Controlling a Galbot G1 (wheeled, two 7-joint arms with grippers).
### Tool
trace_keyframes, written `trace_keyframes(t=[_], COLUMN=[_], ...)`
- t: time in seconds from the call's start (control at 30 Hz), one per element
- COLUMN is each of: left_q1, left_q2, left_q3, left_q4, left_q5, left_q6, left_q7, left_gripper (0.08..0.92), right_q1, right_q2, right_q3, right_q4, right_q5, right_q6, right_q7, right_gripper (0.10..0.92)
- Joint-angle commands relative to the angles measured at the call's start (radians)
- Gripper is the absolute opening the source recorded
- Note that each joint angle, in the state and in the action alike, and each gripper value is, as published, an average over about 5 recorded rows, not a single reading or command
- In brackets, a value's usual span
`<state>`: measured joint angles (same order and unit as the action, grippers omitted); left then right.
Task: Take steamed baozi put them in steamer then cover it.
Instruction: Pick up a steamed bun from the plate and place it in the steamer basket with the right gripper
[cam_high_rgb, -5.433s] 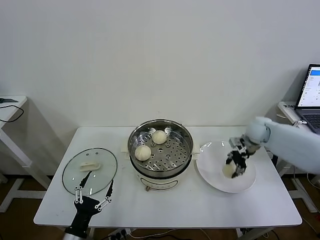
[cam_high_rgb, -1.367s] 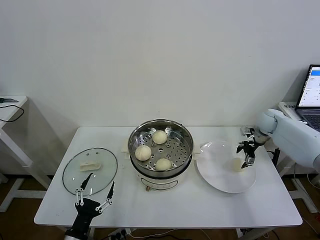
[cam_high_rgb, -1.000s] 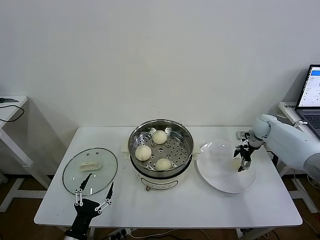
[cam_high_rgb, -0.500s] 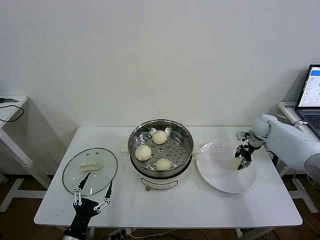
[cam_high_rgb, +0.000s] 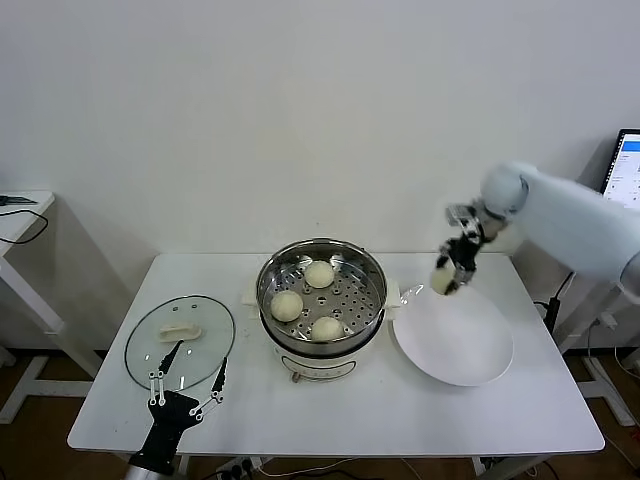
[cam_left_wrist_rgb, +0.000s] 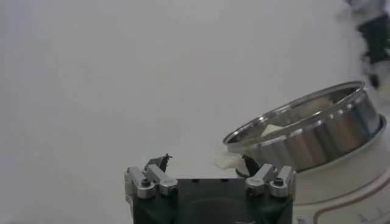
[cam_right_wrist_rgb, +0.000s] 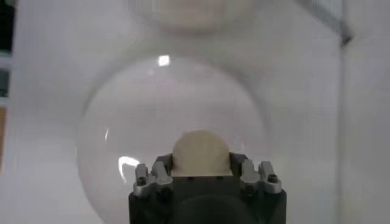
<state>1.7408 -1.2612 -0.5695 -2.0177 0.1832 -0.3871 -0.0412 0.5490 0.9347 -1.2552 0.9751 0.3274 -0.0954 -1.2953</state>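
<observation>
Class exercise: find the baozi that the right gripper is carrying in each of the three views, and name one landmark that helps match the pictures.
Head view: carried baozi in the right gripper, raised above the white plate's far-left edge.
Left wrist view: partly in it, at the right edge.
Right wrist view: carried baozi between the fingers, plate below.
Shared landmark: the white plate.

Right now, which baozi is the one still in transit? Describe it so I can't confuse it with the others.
Start at the steel steamer mid-table, then look to the white plate on the robot's right. Above the plate's far edge, the right tool is shut on a baozi. It is the only bun in the air; three others sit on the steamer's tray.
</observation>
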Motion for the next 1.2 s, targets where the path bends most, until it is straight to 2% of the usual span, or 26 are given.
trace_keyframes(t=[0.03,0.37,0.8,1.2], left_q1=[-0.010,-0.014,-0.006,-0.002], left_q2=[0.004,0.009,0.012,0.009], left_q3=[0.015,0.022,0.015,0.014], left_q4=[-0.003,-0.008,-0.011,-0.009], left_q5=[0.000,-0.003,-0.007,-0.005], left_q6=[-0.001,-0.004,-0.009,-0.012], left_q7=[0.000,-0.001,-0.005,-0.006], left_gripper=[0.823,0.823,0.823,0.823], right_q1=[0.329,0.276,0.139,0.090], right_q2=[0.192,0.301,0.329,0.346], right_q3=[-0.227,-0.325,-0.330,-0.344], right_q4=[0.205,0.213,0.124,0.108], right_q5=[0.283,0.295,0.249,0.251], right_q6=[-0.082,-0.129,-0.141,-0.150], right_q7=[-0.035,0.072,0.155,0.202], right_gripper=[0.634,0.631,0.628,0.638])
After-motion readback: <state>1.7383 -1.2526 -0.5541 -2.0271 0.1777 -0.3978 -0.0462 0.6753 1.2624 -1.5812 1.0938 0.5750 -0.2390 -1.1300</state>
